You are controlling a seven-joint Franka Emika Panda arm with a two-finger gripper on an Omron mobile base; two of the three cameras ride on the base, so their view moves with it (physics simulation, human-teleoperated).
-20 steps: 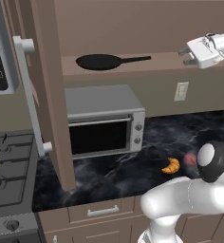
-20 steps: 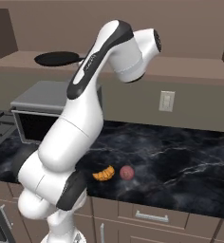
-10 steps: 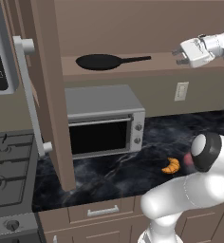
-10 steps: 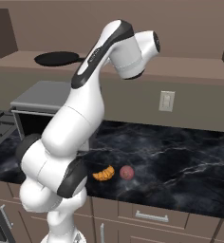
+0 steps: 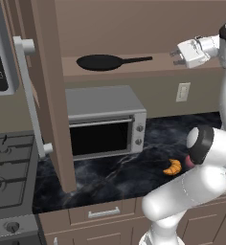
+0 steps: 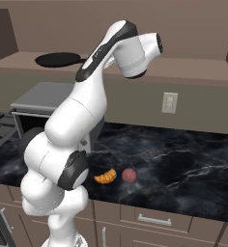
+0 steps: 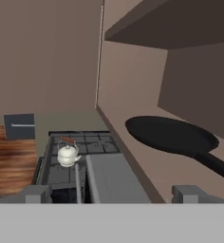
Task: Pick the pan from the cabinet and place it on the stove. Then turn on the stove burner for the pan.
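Note:
The flat black pan [image 5: 98, 61] lies on the open cabinet's shelf [image 5: 148, 71], its long thin handle pointing right. My gripper [image 5: 176, 56] hovers level with the shelf, just right of the handle's end, apart from it. In the hand view the pan [image 7: 172, 135] lies ahead to the right and my gripper [image 7: 114, 194] is open, its fingertips [image 7: 189, 193] wide apart with nothing held. The cabinet door [image 5: 49, 95] stands swung open with its silver bar handle [image 5: 31, 98]. The grey stove [image 5: 12, 165] sits at the lower left. From the right base view the pan [image 6: 58, 60] is at the shelf's far left.
A silver toaster oven [image 5: 105, 122] stands on the dark marble counter [image 5: 110, 177] under the shelf. A white kettle [image 7: 68, 154] sits on the stove. A croissant [image 6: 105, 176] and a small red fruit [image 6: 129, 174] lie on the counter near my arm. A wall outlet [image 5: 182, 92] is behind.
My hand has moved a little left along the shelf, closer to the end of the pan's handle. The jaws stayed open and the pan has not moved.

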